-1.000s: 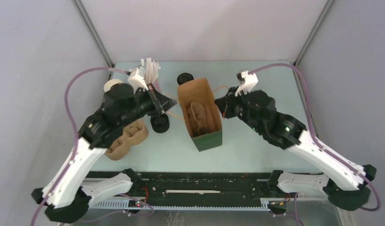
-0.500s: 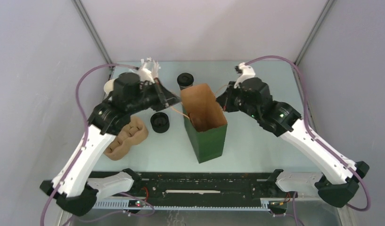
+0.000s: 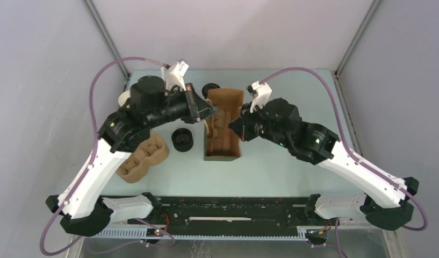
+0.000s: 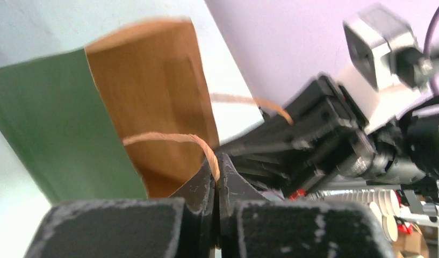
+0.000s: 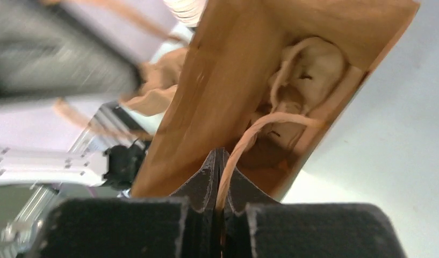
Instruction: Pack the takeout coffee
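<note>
The green paper bag (image 3: 222, 141) with a brown inside stands open at mid-table. My left gripper (image 3: 209, 110) is shut on its left twine handle (image 4: 168, 138), and my right gripper (image 3: 235, 129) is shut on its right twine handle (image 5: 260, 124). In the wrist views the left gripper (image 4: 217, 161) and the right gripper (image 5: 221, 156) each pinch the twine between closed fingertips. A pale crumpled pulp thing (image 5: 308, 70) lies inside the bag (image 5: 228, 80). The takeout coffee (image 3: 210, 89), a dark cup with a black lid, stands just behind the bag, outside it.
A squat stack of black lids (image 3: 182, 138) sits left of the bag. A tan pulp cup carrier (image 3: 144, 157) lies at the front left. A stack of lidless cups (image 3: 127, 99) is half hidden behind my left arm. The right arm (image 4: 324, 140) fills the left wrist view's right side.
The left arm has risen and both arms have swung inward over the bag's mouth, holding the handles. The bag has straightened, so its green front barely shows from above.
</note>
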Tool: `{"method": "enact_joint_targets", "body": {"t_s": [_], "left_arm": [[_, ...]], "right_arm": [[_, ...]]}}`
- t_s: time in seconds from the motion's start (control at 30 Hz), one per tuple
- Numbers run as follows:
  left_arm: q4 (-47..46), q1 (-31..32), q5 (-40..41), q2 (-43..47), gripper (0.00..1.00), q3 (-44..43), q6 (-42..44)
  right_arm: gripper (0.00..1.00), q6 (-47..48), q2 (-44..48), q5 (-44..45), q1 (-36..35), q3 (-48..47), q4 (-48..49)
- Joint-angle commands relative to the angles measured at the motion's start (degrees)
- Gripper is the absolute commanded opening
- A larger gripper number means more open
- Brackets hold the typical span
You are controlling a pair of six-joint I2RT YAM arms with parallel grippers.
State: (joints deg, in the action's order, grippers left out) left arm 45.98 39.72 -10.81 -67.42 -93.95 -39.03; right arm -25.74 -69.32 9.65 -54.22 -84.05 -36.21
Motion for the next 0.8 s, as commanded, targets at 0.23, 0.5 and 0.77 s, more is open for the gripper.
{"method": "enact_joint_targets", "body": {"t_s": [0.23, 0.5, 0.77], "left_arm": [[-3.34, -3.47, 0.21, 7.05, 0.00, 7.78, 4.71], [-1.65, -6.78, 9.50, 8.74, 0.00, 8.62, 7.66], [-11.09, -7.78, -5.14, 6.59, 0.00, 15.10, 9.43]], "right_arm": [[0.00, 9.51, 5.09, 3.86, -4.69, 0.52, 7.46], [0.03, -0.99, 7.58, -18.70, 8.06, 10.98, 10.97], [0.12, 1.06, 11.85, -12.72, 2.82, 15.31, 10.96]]}}
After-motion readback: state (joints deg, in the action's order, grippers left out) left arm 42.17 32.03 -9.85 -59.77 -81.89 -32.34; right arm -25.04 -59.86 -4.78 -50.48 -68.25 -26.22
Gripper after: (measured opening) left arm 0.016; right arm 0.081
